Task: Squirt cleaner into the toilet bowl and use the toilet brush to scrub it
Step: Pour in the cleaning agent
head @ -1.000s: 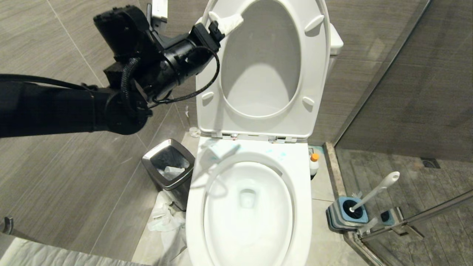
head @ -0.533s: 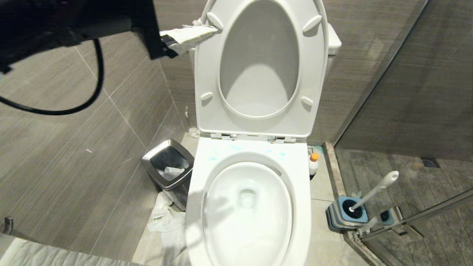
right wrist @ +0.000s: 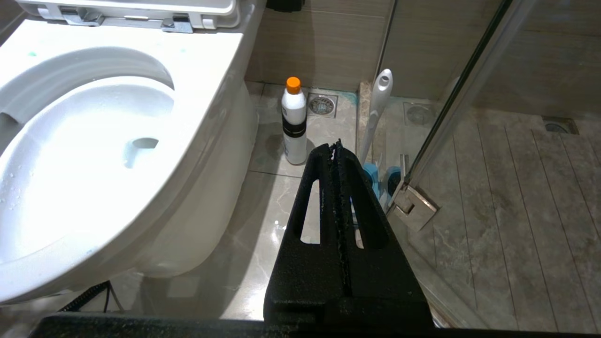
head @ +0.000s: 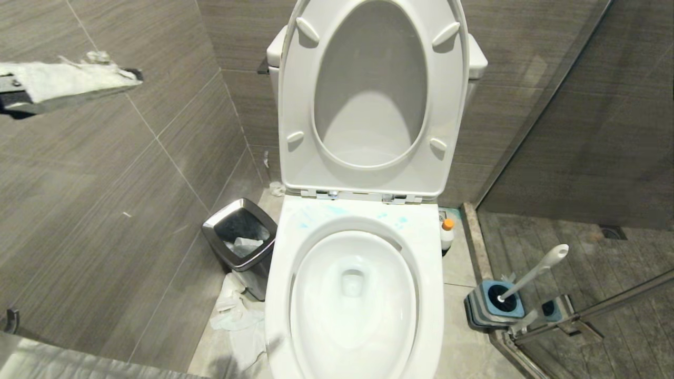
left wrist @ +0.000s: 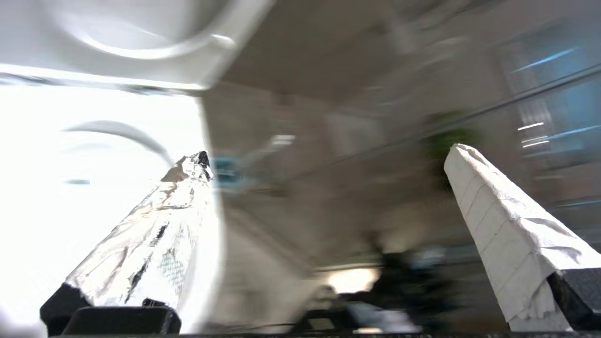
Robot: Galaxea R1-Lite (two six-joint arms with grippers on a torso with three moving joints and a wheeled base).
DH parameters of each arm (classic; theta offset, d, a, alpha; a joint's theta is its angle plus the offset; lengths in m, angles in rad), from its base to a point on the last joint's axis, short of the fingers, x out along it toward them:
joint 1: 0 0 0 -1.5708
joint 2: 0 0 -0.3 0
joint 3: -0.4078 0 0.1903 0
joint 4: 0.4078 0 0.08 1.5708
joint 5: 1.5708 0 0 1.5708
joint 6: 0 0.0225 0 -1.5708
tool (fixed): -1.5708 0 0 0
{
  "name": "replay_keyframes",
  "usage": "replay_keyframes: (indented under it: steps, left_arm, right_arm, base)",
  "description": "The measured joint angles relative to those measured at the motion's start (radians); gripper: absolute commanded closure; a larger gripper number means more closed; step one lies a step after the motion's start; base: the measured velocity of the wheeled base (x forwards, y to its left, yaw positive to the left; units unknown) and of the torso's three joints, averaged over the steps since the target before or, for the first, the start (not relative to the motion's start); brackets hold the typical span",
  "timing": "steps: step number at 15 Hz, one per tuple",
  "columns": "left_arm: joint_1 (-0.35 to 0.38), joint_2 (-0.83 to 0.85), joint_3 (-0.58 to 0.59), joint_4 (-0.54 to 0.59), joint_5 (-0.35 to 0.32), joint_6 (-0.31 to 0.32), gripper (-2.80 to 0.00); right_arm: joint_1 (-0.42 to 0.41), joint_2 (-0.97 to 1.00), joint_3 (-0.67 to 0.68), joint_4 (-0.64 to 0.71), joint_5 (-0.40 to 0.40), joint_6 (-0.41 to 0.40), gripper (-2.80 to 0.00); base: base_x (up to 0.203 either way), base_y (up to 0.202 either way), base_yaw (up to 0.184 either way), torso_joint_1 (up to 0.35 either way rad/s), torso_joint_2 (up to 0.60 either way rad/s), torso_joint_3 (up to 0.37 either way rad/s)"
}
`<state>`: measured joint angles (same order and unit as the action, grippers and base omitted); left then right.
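Note:
The toilet bowl (head: 429, 273) stands open with seat and lid raised, and blue streaks (head: 401, 220) mark its rim near the hinges. The cleaner (head: 447, 235), a white bottle with an orange cap, stands on the floor right of the bowl, also in the right wrist view (right wrist: 294, 123). Further right, the toilet brush (head: 534, 271) leans in its blue holder (head: 495, 304). My left gripper (left wrist: 328, 152) is open and empty. One of its paper-wrapped fingers (head: 73, 84) shows high at the left edge, far from the bowl. My right gripper (right wrist: 334, 146) is shut and empty, low beside the bowl, pointing toward the cleaner and the brush handle (right wrist: 378, 108).
A steel-rimmed waste bin (head: 241, 237) stands left of the bowl with crumpled paper (head: 237, 316) on the floor before it. A glass shower door with a metal hinge (right wrist: 414, 205) borders the right side, close to the brush holder. Tiled walls close in on the left and at the back.
My left arm has swung away from the raised seat to the left, and only one wrapped finger remains in the head view. Toilet, cleaner and brush have not moved.

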<state>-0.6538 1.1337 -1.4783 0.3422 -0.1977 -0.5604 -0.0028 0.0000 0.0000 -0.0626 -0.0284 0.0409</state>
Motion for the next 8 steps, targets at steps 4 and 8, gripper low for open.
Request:
replay_keyframes:
  steps: [4,8]
  left_arm:
    - [0.003,-0.095,0.001,0.038,0.212,0.203,0.0]
    - [0.003,-0.183,-0.005,0.033,0.349,0.369,0.0]
  right_arm:
    - [0.0,0.0,0.0,0.001,0.0,0.0,0.0]
    - [0.0,0.0,0.0,0.0,-0.001,0.0,0.0]
  base:
    - [0.0,0.0,0.0,0.0,0.0,0.0]
    - [0.0,0.0,0.0,0.0,0.0,0.0]
